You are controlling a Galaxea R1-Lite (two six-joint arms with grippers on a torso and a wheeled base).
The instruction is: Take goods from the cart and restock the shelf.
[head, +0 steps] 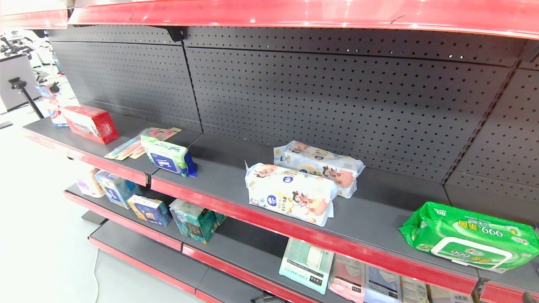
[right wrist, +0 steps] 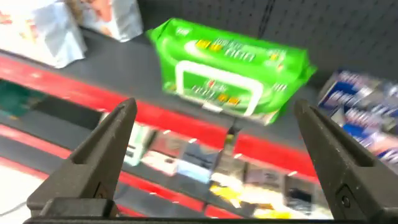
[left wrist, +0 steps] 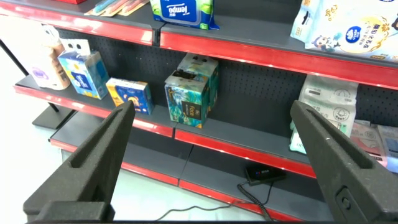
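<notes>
The grey shelf with red edges (head: pixel 236 166) carries a green wipes pack (head: pixel 471 237) at the right, two white cartoon-printed tissue packs (head: pixel 290 193) in the middle, and a blue-and-green wipes pack (head: pixel 168 156) further left. My left gripper (left wrist: pixel 211 107) is open and empty, facing the lower shelf level in front of a teal box (left wrist: pixel 191 90). My right gripper (right wrist: pixel 214 104) is open and empty too, held just in front of the green wipes pack (right wrist: pixel 230 68) and the shelf's red front edge.
A red box (head: pixel 90 123) and toothbrush packs (head: pixel 134 143) lie at the shelf's left end. Boxes (head: pixel 149 209) stand on the level below, and flat packets (head: pixel 307 265) stand lower right. A black device with a cable (left wrist: pixel 264 172) rests on the bottom level. A tripod (head: pixel 25 94) stands far left.
</notes>
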